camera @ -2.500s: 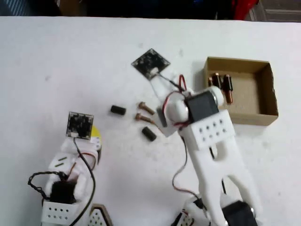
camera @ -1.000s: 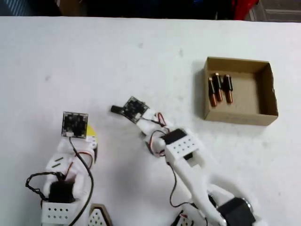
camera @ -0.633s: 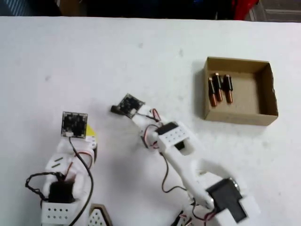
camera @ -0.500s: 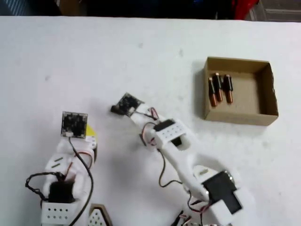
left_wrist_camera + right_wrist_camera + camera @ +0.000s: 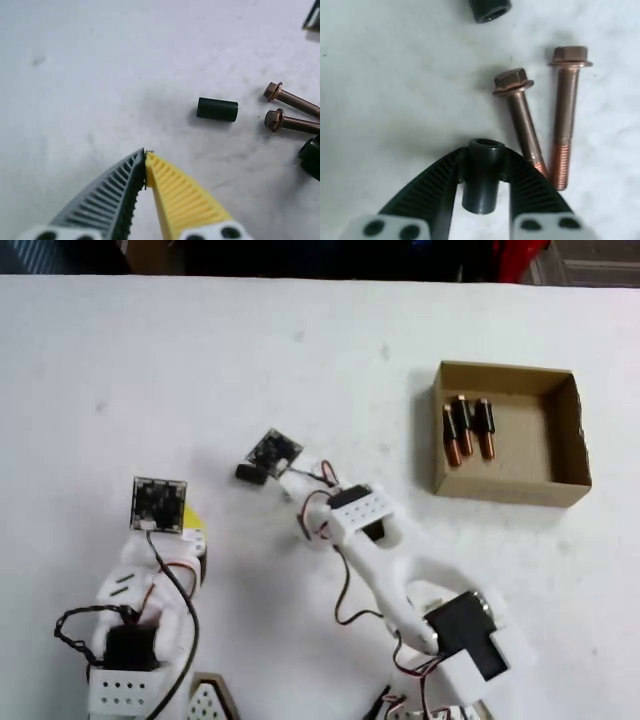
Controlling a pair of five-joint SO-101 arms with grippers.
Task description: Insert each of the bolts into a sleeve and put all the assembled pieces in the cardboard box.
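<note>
A short black cylindrical sleeve is pinched across its body between the fingers of the right gripper, down at the white table. Whether it is lifted off the surface cannot be told. Its long axis is seen to run along the line of the fingers, with the open bore facing away from the wrist.

Just beside it, two copper-coloured flanged bolts are laid nearly parallel to that axis, hexagonal heads away from the gripper and threaded ends toward it. The nearer bolt's tip appears to touch a finger. A second black sleeve is found beyond the bolt heads, apart from them.

The step in hand is judged to be securing the sleeve for mating. The pinch should be firm and on the mid-body, so that the bore mouth is left unobstructed. The sleeve should be raised without the neighbouring bolt being dragged, and a threaded end should be met in line with the bore.

The left gripper is empty, fingers pressed together, off to one side of the parts. Three assembled pieces are lying in the brown cardboard box.
</note>
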